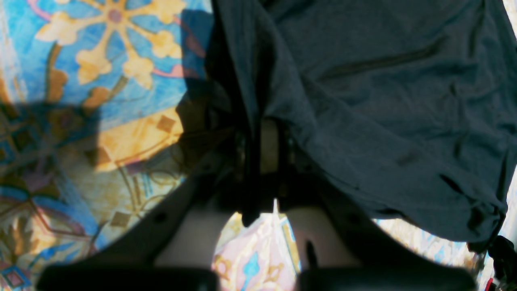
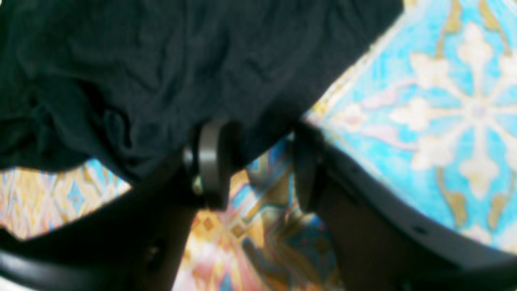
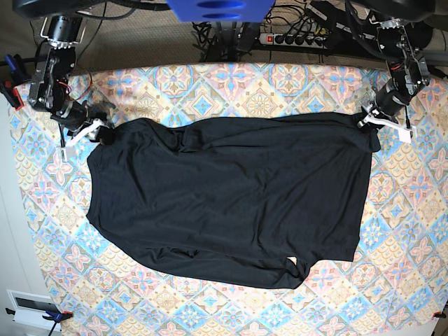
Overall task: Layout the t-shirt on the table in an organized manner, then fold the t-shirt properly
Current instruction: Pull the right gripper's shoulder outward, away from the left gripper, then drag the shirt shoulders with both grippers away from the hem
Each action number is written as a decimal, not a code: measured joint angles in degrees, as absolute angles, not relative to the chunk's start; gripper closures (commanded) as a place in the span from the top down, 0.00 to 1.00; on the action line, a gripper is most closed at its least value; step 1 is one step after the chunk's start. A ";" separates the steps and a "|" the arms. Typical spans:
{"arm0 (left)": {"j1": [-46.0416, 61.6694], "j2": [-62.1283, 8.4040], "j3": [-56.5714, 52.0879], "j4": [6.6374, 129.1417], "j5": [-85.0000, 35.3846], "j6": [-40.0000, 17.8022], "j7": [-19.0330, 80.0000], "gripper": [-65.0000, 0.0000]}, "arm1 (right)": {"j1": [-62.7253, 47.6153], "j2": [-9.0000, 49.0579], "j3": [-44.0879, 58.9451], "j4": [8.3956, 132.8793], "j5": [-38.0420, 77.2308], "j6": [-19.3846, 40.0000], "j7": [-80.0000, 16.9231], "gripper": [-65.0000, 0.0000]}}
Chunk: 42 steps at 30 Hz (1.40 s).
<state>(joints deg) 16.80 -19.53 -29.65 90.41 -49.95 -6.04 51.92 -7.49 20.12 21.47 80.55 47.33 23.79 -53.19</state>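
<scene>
The black t-shirt lies spread across the floral table, mostly flat, with a bunched sleeve near its front edge. My left gripper is at the shirt's far right corner. In the left wrist view it is shut on a fold of the t-shirt well above the table. My right gripper is at the shirt's far left corner. In the right wrist view it is open, the t-shirt edge draped at its fingertips, with the table showing between the jaws.
A power strip and cables lie behind the table's back edge. A small clamp sits on the left edge, and a white box is on the floor at the front left. Patterned cloth shows bare around the shirt.
</scene>
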 measured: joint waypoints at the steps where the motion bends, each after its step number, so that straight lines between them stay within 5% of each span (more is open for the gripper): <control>1: 16.80 -19.55 -29.63 90.41 -50.04 -6.04 51.92 0.00 | -6.92 20.16 21.47 80.53 47.37 23.79 -53.39 0.37; 13: 16.80 -19.53 -29.63 90.41 -50.15 -6.04 51.92 0.00 | -5.80 18.72 19.81 76.31 48.93 24.23 -50.54 0.35; 20: 16.80 -22.11 -29.69 90.41 -50.11 -6.02 51.88 0.00 | -5.72 18.37 19.29 76.29 49.12 24.21 -52.99 0.00; 36: 16.82 -25.58 -29.56 90.41 -50.74 -6.07 52.23 0.00 | -6.28 17.93 27.18 83.22 47.94 24.03 -58.63 0.01; 42: 16.80 -25.58 -29.56 90.41 -50.76 -6.07 52.31 0.00 | -6.79 17.93 27.16 83.07 46.98 23.81 -59.13 0.25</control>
<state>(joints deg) 16.80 -25.58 -29.56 90.41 -50.76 -6.07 52.31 -6.79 17.93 27.16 83.07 46.98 23.81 -59.13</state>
